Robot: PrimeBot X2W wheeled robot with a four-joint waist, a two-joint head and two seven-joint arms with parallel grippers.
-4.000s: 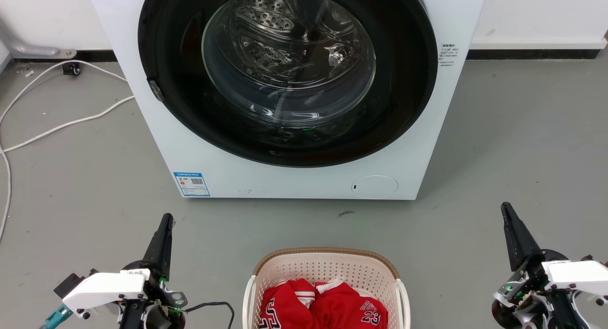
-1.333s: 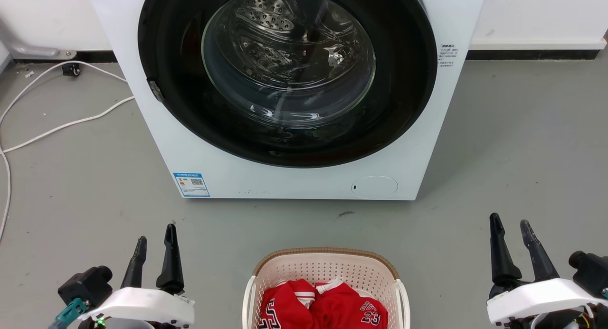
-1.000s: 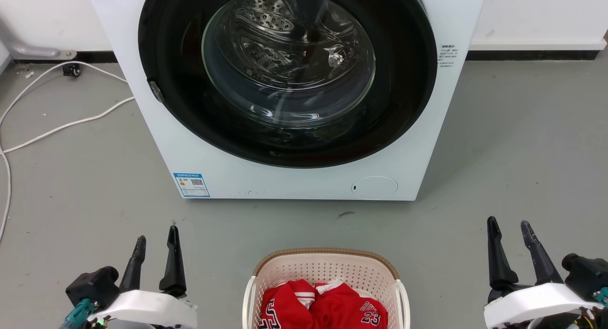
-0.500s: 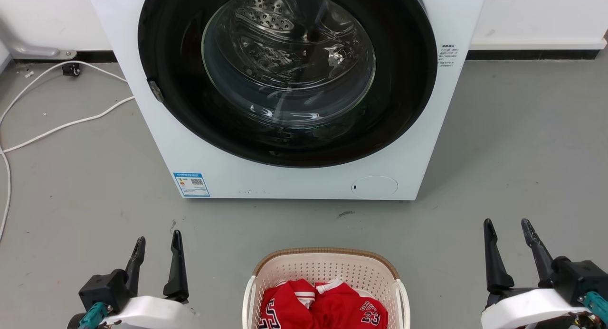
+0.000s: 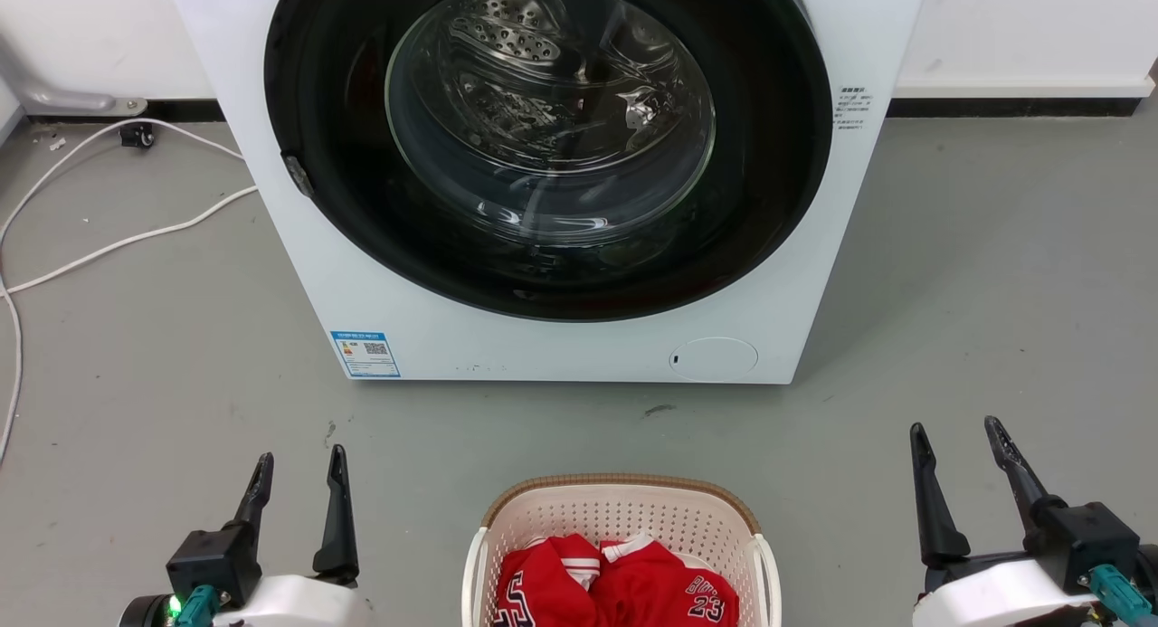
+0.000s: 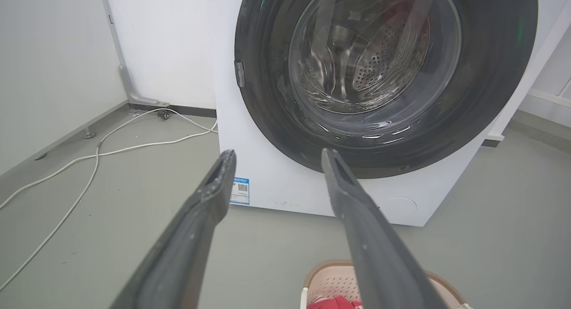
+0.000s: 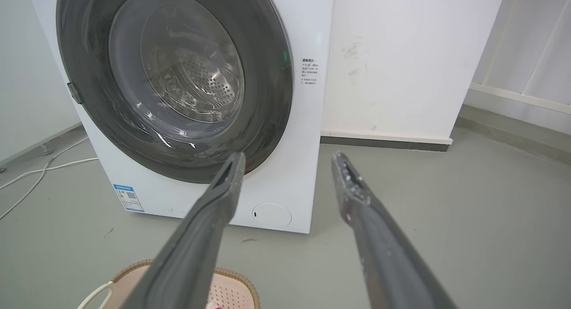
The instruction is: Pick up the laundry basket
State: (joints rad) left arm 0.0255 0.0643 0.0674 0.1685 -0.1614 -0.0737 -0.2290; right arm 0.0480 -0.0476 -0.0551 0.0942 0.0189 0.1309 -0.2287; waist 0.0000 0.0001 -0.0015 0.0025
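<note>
Standing at upper centre of the head view: white washing machine on grey floor, round dark-framed glass door facing the camera.

Laundry basket at bottom centre, on the floor in front of the machine and apart from it. Cream perforated walls, brown rim, cut off by the lower edge.

Left gripper at lower left, right gripper at lower right. Both have fingers spread with a clear gap and nothing between them, tips pointing up the frame. The basket lies between the two, well apart from each, touched by neither. In the left wrist view it sits at the bottom edge, partly behind the right-hand finger.

Red clothes with white lettering lie inside the basket.

White cable trails across the floor at left.
</note>
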